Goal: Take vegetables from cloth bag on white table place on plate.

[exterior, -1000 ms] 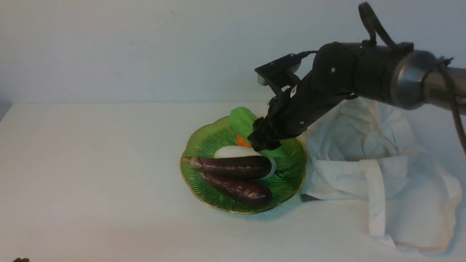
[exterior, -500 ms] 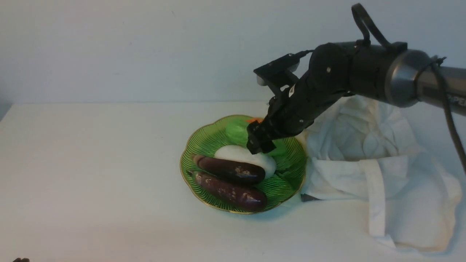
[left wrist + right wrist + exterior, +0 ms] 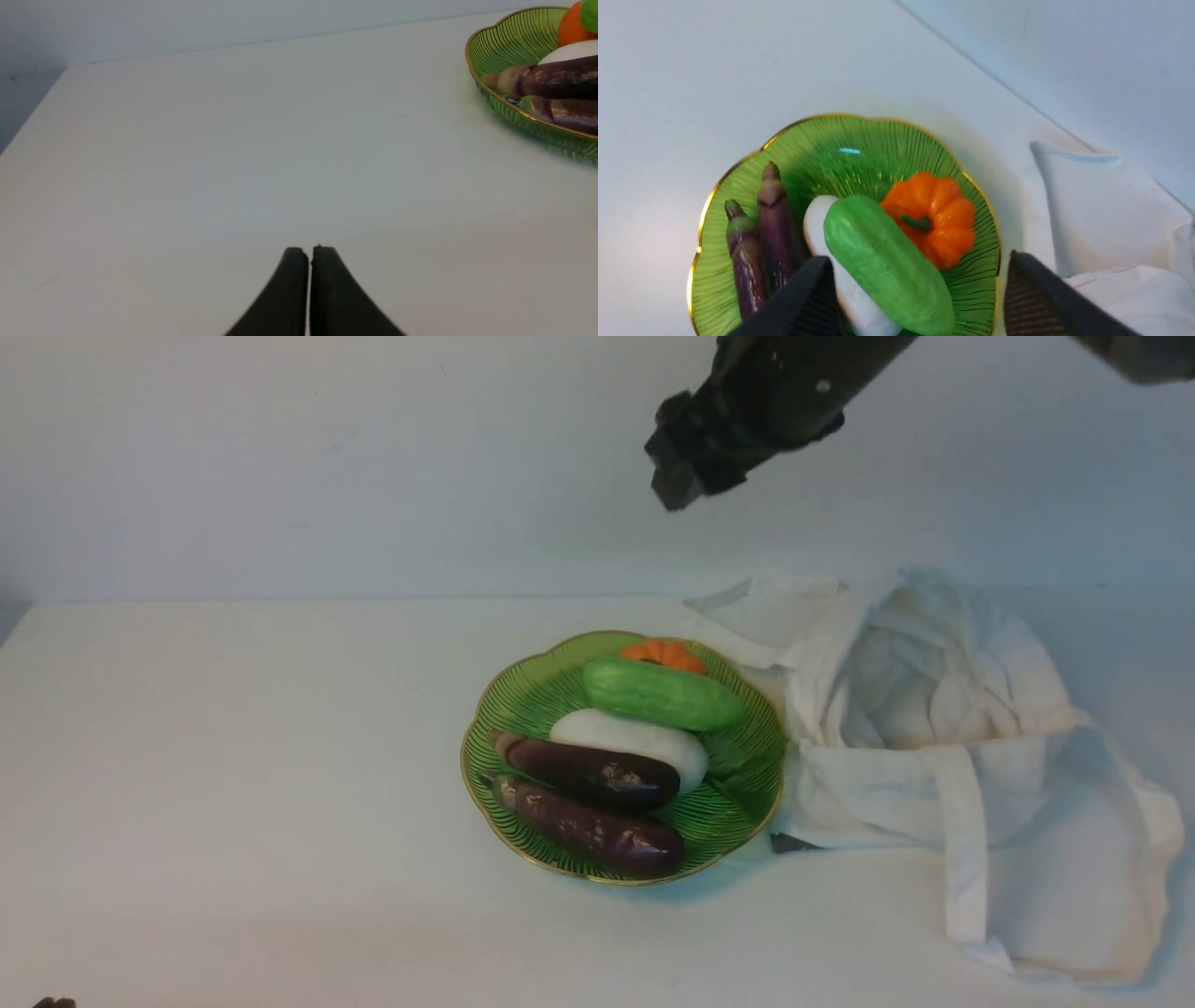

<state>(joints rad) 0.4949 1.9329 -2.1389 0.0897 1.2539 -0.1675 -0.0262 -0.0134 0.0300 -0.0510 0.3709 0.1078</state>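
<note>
The light green cucumber-like vegetable [image 3: 664, 694] lies on the green plate [image 3: 532, 700], leaning on a white vegetable; it also shows in the right wrist view [image 3: 887, 263]. The plate [image 3: 738, 177] stands on the white table [image 3: 233, 756]. The off-white cloth bag [image 3: 943, 728] lies crumpled right of the plate. My right gripper [image 3: 674, 476] is high above the plate, open and empty; in the right wrist view [image 3: 920, 263] its jaws stand wide apart. My left gripper [image 3: 308, 252] is shut and empty over bare table, left of the plate [image 3: 514, 42].
Two dark purple eggplants [image 3: 588, 803] lie at the plate's front, a white oblong vegetable [image 3: 635, 742] behind them, and a small orange pumpkin [image 3: 665, 653] at the back. A bag strap [image 3: 966, 840] hangs toward the table's front. A wall [image 3: 373, 457] stands behind.
My right gripper let go of the green vegetable on the plate and rose high above it. The vegetable now rests lying across the plate. The eggplants shifted slightly earlier.
</note>
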